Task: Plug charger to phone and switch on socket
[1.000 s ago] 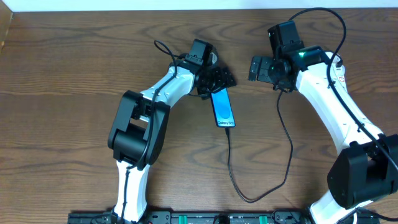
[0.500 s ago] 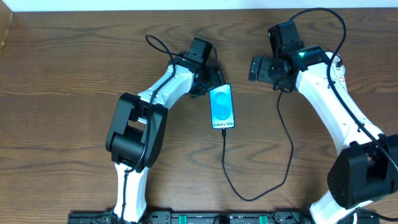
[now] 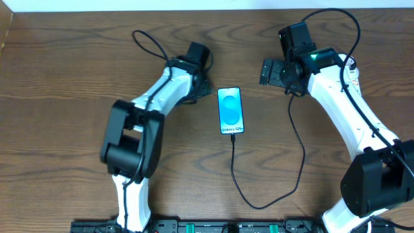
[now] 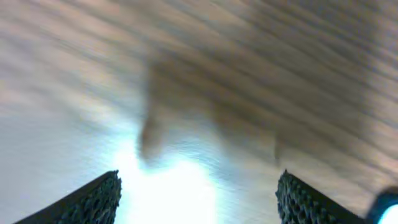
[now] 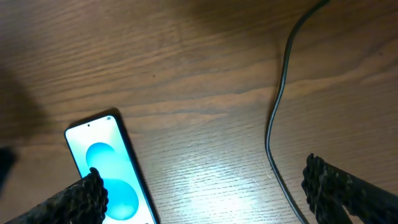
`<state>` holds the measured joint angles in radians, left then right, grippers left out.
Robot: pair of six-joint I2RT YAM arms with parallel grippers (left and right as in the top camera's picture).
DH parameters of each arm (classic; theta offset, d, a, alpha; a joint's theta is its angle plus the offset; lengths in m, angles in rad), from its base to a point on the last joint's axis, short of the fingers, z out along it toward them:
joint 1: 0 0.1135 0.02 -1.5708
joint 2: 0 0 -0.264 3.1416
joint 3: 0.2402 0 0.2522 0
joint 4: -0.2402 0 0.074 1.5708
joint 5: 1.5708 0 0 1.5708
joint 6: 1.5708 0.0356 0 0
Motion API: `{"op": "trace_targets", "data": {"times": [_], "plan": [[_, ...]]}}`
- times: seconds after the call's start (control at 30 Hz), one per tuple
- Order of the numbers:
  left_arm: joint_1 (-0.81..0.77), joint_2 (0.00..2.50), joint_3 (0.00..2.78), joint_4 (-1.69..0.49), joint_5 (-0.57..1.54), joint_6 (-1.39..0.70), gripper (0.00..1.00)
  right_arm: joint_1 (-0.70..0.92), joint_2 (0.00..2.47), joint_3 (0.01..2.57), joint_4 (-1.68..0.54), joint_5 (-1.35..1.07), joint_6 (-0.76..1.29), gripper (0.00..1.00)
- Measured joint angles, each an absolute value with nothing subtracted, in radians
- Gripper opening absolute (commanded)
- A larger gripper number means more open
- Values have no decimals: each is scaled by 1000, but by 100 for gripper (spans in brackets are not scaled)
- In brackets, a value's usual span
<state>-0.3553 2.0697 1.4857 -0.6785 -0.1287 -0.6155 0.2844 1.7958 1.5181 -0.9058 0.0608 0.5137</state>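
The phone [image 3: 231, 110] lies flat on the wooden table with its blue-cyan screen up; it also shows in the right wrist view [image 5: 102, 171]. The charger [image 3: 240, 184], a thin black cable, meets the phone's near edge, loops toward the table front and rises to the right arm; it also shows in the right wrist view [image 5: 275, 130]. My left gripper [image 3: 202, 87] is open and empty just left of the phone, apart from it; its wrist view [image 4: 199, 199] is blurred. My right gripper [image 3: 266, 71] is open and empty right of the phone [image 5: 205, 186]. The white socket shows partly behind the right arm.
The wooden table [image 3: 65, 97] runs to a pale wall edge at the back. The left arm's thick black cable [image 3: 147, 43] loops behind its wrist. The right arm [image 3: 343, 103] spans the right side.
My left gripper let go of the phone and drew back to the left. The phone turned from tilted to straight and now lies free. The right arm has not moved.
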Motion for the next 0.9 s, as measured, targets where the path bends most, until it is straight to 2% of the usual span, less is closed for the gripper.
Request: {"op": "trace_targets", "data": {"times": [0.2, 0.47, 0.9], "plan": [[-348, 1829, 1481, -760, -263, -564, 80, 285, 1796, 1518, -908, 62, 514, 99], [-348, 1529, 1481, -802, -305, -542, 80, 285, 1796, 1518, -908, 64, 514, 99], [-348, 1435, 1481, -823, -314, -542, 81, 285, 1796, 1518, -909, 64, 514, 99]]}}
